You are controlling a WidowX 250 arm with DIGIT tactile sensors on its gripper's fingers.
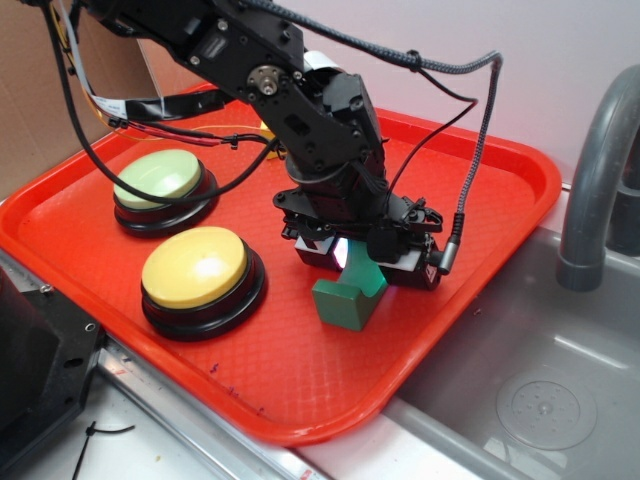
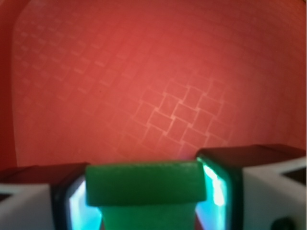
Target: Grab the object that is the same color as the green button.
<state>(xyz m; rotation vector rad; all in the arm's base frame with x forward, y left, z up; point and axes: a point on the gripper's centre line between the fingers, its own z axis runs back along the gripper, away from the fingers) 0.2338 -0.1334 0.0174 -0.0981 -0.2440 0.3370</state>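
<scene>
Closing on the green block (image 1: 349,301) – no legible writing – the hand (image 1: 365,262) sits over the red tray (image 1: 480,190).

**Green block between the tool's pads**

The green block (image 2: 144,184) sits low in the picture. The tool (image 2: 146,196) has one pad (image 2: 76,208) on each side of the block. Behind the block, the red tray (image 2: 158,81) with its criss-cross pattern fills everything.

Black jointed arm (image 1: 300,110) trailing a braided grey cable (image 1: 470,150).
</scene>
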